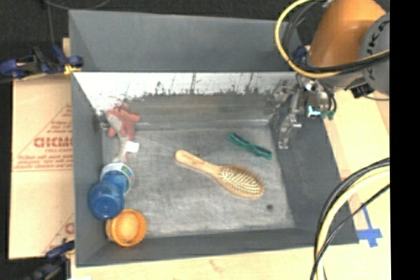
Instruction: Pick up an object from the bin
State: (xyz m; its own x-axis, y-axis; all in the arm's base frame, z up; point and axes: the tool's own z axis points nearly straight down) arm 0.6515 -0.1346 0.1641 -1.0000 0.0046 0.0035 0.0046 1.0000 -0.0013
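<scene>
Starting at the far left of the bin [308, 170], I see a pinkish-red thing [121, 121] near the back corner, and I can't make out what it is. In front of it, along the left wall, lies a blue bottle [108, 193] with its pale top toward the back. An orange round thing [126, 227] sits against it in the front left corner. Mid-floor, a wooden hairbrush [226, 175] lies slanted, handle toward the back left. Just behind its head lies a thin green strip [249, 145], too small for me to identify. That strip is the thing nearest the tool [285, 131], which hangs just to its right, close to the right wall. The tool's metal blends with the scratched back wall, so I cannot tell whether it is wide or narrow. The arm enters from the right, its orange cover [344, 26] ringed by a yellow cable [282, 29], wrist pointing down.
</scene>
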